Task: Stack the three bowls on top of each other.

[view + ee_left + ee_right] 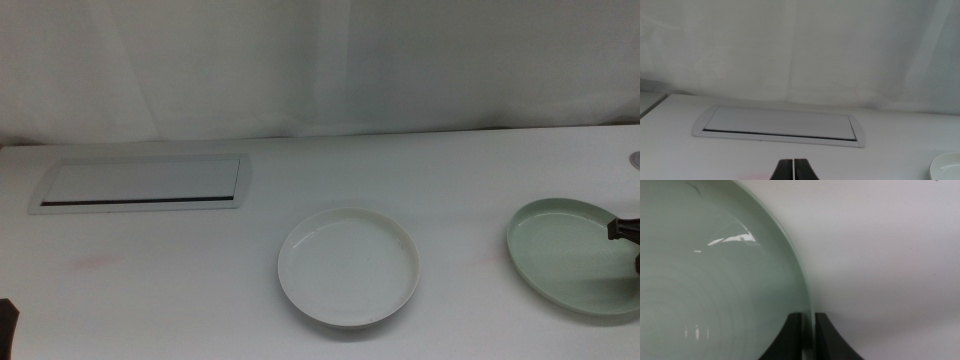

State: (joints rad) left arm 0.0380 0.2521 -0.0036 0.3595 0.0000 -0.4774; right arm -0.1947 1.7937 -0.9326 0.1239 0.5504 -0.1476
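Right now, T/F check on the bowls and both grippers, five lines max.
1. The right gripper is clamped on the rim of the pale green bowl. True.
2. The white bowl sits stacked inside the green one. False: it stands alone on the table, apart from it.
3. The left gripper holds a bowl. False: its jaws are shut on nothing, near the white panel.
4. All three bowls are clearly in the middle view. False: only the white one shows fully.
5. The white bowl is empty. True.
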